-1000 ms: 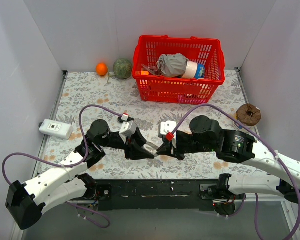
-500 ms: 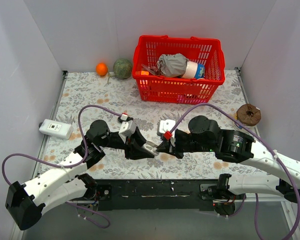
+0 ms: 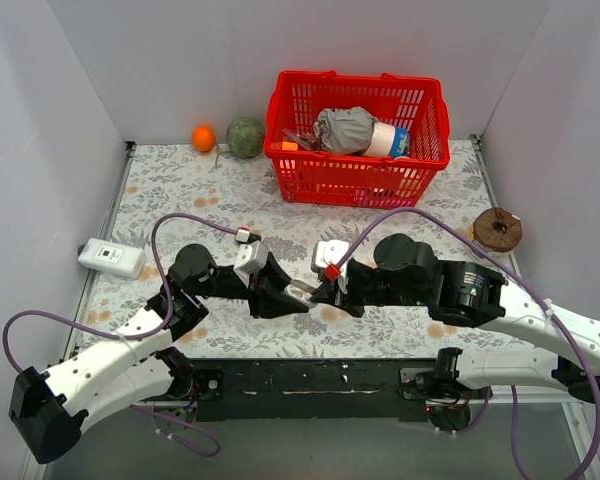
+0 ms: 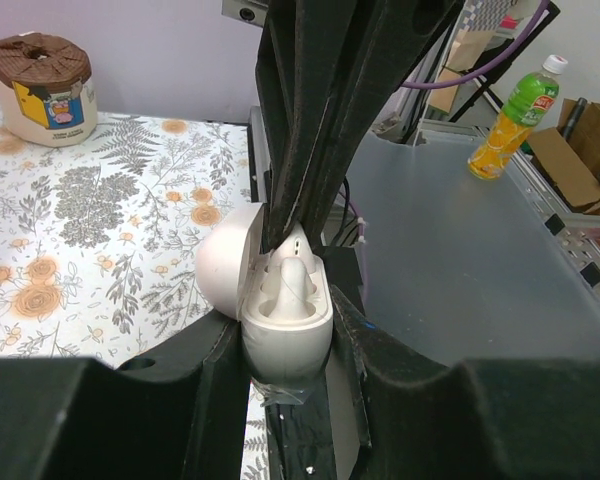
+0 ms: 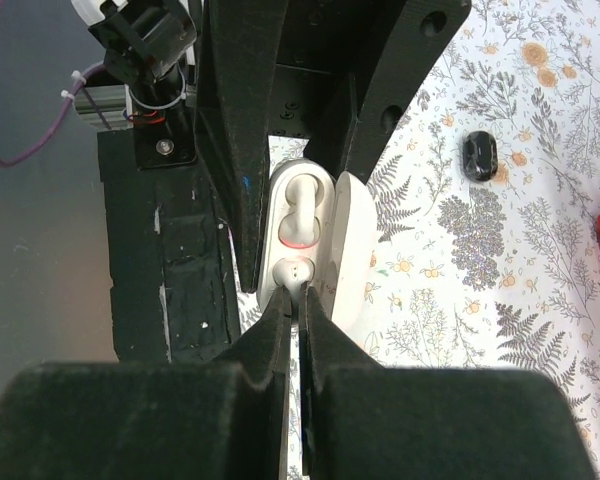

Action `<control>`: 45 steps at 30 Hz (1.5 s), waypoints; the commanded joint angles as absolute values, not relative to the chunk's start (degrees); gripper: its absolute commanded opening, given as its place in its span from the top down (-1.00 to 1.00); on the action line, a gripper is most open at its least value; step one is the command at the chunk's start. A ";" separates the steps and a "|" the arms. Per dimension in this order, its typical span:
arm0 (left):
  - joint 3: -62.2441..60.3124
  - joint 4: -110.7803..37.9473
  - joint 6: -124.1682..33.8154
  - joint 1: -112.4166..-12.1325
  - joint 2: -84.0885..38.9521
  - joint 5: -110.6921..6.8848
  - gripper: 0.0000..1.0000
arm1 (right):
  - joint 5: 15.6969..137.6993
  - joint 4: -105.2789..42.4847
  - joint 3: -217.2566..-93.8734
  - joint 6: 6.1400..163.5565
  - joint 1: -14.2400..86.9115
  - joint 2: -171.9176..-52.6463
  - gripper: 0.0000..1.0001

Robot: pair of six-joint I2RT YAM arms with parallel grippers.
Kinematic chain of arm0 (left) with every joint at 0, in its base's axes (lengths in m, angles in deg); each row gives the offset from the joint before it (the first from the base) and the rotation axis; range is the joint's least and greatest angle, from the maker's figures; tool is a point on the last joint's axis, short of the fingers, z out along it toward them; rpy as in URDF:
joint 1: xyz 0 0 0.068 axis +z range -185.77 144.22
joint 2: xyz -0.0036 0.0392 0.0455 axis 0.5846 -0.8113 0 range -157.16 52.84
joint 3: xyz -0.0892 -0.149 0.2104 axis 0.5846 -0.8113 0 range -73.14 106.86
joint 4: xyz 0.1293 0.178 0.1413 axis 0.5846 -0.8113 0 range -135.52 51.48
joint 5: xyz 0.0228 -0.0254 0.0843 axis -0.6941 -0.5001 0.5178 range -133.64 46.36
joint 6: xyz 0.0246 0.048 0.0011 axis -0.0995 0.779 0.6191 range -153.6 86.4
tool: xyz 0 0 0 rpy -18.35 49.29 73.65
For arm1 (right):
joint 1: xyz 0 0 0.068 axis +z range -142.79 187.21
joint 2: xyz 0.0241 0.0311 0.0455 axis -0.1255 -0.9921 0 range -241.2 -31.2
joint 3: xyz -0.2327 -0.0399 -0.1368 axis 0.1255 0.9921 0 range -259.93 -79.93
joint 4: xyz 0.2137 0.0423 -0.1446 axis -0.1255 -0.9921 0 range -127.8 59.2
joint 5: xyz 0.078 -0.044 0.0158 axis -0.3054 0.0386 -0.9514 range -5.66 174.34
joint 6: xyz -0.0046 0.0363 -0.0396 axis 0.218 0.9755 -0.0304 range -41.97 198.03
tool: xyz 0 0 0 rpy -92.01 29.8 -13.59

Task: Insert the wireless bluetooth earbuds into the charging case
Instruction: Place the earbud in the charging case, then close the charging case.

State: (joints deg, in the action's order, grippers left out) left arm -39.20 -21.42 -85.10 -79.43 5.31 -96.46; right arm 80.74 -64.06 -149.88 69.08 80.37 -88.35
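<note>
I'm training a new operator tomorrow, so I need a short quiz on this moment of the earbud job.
1. True or false: the lid of the charging case is shut.
2. Which end effector holds the case? A) left B) right C) neither
3. Fill in: the small object lying on the tablecloth is ___ in colour.

Key:
1. False. The lid stands open.
2. A. The left end effector clamps the case from both sides. The right end effector appears to pinch a white earbud at the near slot.
3. Black.
</note>
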 commanded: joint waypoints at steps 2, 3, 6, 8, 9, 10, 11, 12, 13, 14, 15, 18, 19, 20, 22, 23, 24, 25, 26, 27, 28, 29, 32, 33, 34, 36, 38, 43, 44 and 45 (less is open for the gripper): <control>-39.91 -13.39 -86.24 -79.54 7.31 -91.72 1.00 | 80.65 -63.67 -150.07 70.56 81.39 -89.30 0.88; -40.09 -12.51 -86.50 -79.54 7.40 -91.63 1.00 | 80.82 -63.59 -150.07 70.74 81.48 -89.21 0.82; -40.53 -11.54 -87.12 -79.54 7.14 -91.63 1.00 | 82.49 -62.45 -149.81 71.44 81.48 -88.60 0.42; -40.62 -11.36 -87.38 -79.63 6.96 -91.72 1.00 | 83.45 -61.48 -149.72 71.88 81.48 -87.72 0.23; -40.70 -11.19 -87.47 -79.63 6.96 -91.81 1.00 | 83.55 -61.39 -149.80 72.06 81.48 -87.54 0.20; -40.79 -11.10 -87.56 -79.55 6.96 -91.81 1.00 | 83.81 -61.30 -150.15 72.23 81.48 -87.37 0.15; -40.97 -10.92 -87.65 -79.54 7.05 -91.81 1.00 | 84.07 -61.21 -150.42 72.41 81.48 -87.36 0.13; -41.14 -10.40 -88.08 -79.54 7.05 -91.81 1.00 | 84.08 -60.95 -150.59 72.50 81.48 -87.28 0.10; -41.32 -10.13 -88.26 -79.54 7.05 -91.63 1.00 | 84.08 -60.77 -150.86 72.67 81.39 -87.10 0.09; -41.58 -9.87 -88.35 -79.54 7.13 -91.54 1.00 | 84.16 -60.51 -151.64 72.93 81.39 -86.93 0.06; -41.76 -9.61 -88.53 -79.54 7.13 -91.46 1.00 | 84.08 -60.07 -152.08 72.85 81.39 -86.66 0.05; -42.11 -9.34 -88.53 -79.55 7.31 -91.28 1.00 | 87.58 -58.85 -154.02 73.20 81.39 -85.52 0.02; -42.28 -9.34 -88.79 -79.54 7.40 -91.28 1.00 | 88.37 -58.23 -154.11 73.29 81.39 -84.39 0.01; -42.46 -9.43 -88.71 -79.54 7.40 -91.28 1.00 | 90.64 -57.53 -154.02 73.37 81.39 -83.68 0.01; -42.64 -9.60 -88.70 -79.54 7.57 -91.02 1.00 | 93.90 -54.38 -153.15 73.99 81.48 -81.32 0.01; -42.72 -10.21 -88.70 -79.54 7.66 -90.93 1.00 | 97.40 -53.05 -152.45 74.16 81.39 -80.52 0.01; -42.81 -10.39 -88.62 -79.54 7.66 -90.84 1.00 | 99.35 -51.82 -150.96 74.86 81.39 -79.90 0.01; -42.81 -10.74 -88.53 -79.63 7.58 -90.84 1.00 | 101.28 -50.24 -150.51 75.22 81.39 -79.11 0.01; -42.73 -11.44 -88.44 -79.63 7.49 -91.10 1.00 | 105.57 -50.14 -150.42 75.83 81.48 -79.19 0.02; -42.72 -11.80 -88.44 -79.55 7.23 -91.10 1.00 | 107.17 -50.40 -151.03 76.45 81.39 -80.32 0.03; -42.64 -11.98 -88.35 -79.63 7.22 -91.28 1.00 | 108.50 -51.18 -151.64 76.63 81.48 -81.29 0.06; -42.64 -11.98 -88.27 -79.63 7.14 -91.71 1.00 | 110.08 -52.93 -152.52 76.98 81.30 -82.34 0.07; -42.46 -11.02 -88.26 -79.63 7.05 -91.89 1.00 | 109.74 -54.96 -154.20 77.68 81.30 -86.30 0.13; -42.37 -10.92 -88.35 -79.63 7.05 -91.72 1.00 | 109.57 -55.15 -154.37 77.68 81.30 -87.70 0.13; -42.46 -10.84 -88.35 -79.63 7.05 -91.72 1.00 | 109.22 -55.32 -154.55 77.68 81.21 -88.24 0.14; -42.90 -9.96 -88.79 -79.63 7.05 -91.98 1.00 | 109.48 -55.32 -154.55 77.68 81.13 -89.55 0.15; -43.34 -8.82 -89.23 -79.63 7.22 -92.07 1.00 | 109.48 -55.41 -154.64 79.44 80.86 -90.17 0.16; -45.45 -5.40 -91.16 -79.72 8.10 -91.28 1.00 | 105.45 -54.01 -153.23 79.97 79.02 -90.79 0.15; -45.45 -5.12 -91.34 -79.72 8.45 -91.19 1.00 | 104.65 -54.09 -153.14 80.05 78.75 -91.14 0.15; -45.54 -5.12 -91.43 -79.72 8.37 -91.19 1.00 | 103.68 -54.01 -153.06 79.97 78.84 -91.23 0.15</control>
State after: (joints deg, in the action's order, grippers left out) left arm -44.80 -8.39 -90.22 -79.46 6.82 -91.43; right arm 106.53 -56.63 -153.14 78.92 79.63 -91.91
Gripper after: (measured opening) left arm 0.292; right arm 0.425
